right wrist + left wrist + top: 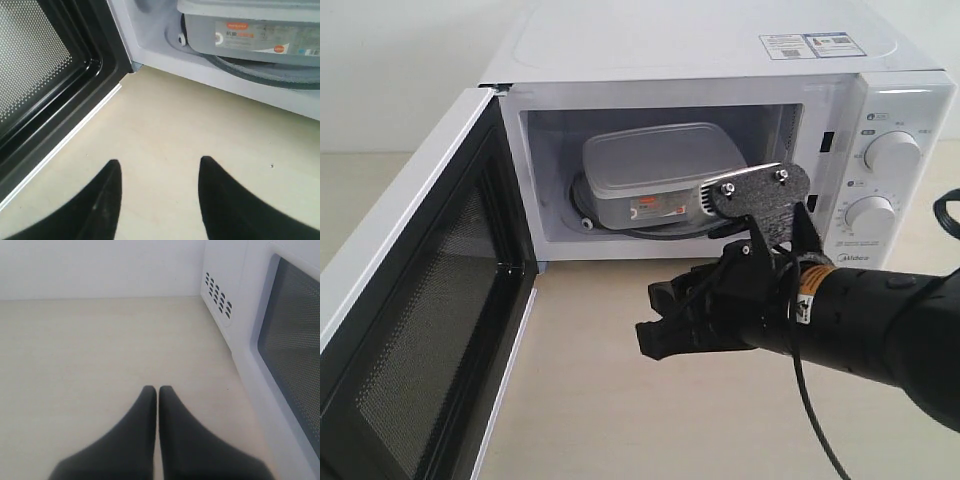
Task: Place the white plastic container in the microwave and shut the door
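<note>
Pale counter (600,400) is seen fronting the microwave (700,50) in the exterior view; the white plastic container (655,165) is lodged inside on the turntable (655,233), the door (420,330) standing wide open, so closing remains. By the left wrist, left fingers (135,440) are shown pressed together, empty. By the right wrist, right fingers (100,210) are shown spread, touching nothing.

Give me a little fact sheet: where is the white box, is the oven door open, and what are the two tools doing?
white plastic container: inside the microwave, lid on, resting on the turntable
door: swung wide open
right tool: open, empty, above the table in front of the opening
left tool: shut, empty, by the door's outer face
left to do: close the door
</note>
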You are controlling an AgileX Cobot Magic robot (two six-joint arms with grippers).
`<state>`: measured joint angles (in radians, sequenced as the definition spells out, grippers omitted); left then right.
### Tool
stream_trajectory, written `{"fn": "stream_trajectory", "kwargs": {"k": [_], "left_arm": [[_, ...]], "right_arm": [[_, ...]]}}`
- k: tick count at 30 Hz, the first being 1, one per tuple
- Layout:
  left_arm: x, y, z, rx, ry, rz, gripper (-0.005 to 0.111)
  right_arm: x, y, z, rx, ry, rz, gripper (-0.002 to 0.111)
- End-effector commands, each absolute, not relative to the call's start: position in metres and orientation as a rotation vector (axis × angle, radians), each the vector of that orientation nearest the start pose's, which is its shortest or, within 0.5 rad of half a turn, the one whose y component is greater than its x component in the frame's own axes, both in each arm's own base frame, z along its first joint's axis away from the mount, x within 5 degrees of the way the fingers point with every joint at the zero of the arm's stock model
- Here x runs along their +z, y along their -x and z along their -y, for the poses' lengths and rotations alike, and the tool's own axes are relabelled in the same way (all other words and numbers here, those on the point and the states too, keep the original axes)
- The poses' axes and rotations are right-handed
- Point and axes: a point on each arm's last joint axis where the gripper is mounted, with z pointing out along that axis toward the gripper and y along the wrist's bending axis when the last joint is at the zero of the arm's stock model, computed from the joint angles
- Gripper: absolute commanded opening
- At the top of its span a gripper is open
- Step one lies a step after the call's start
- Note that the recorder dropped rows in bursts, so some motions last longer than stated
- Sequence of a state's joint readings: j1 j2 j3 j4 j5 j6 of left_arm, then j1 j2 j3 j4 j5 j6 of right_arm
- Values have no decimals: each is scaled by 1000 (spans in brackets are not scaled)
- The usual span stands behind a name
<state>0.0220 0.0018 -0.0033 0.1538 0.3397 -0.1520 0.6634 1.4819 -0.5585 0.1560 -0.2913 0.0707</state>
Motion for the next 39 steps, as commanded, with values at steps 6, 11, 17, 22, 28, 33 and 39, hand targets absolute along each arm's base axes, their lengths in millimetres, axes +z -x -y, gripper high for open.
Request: {"fn": "stream_trajectory", "kwargs": {"k": [6,11,17,22,28,33,39], "left_arm": [[183,-53,-5,43,65,-1817,4],[183,-53,-5,43,65,-1817,4],[183,-53,-5,43,65,-1817,4],[183,-53,-5,43,65,-1817,4],[183,-53,-5,43,65,-1817,4],[183,-53,-5,43,65,-1817,4],[183,-53,-5,43,65,-1817,4]], "right_arm": [[191,-220,-166,431,526,-2057,0],[198,-222,-163,457,458,-1850,0],[179,-233,-168,434,439,-1786,0],[164,-247,-167,398,311,-1641,0],[154,-268,-173,317,245,-1623,0],[144,-284,-188,292,310,-1663,0],[128,-302,-191,260,287,-1683,0]]}}
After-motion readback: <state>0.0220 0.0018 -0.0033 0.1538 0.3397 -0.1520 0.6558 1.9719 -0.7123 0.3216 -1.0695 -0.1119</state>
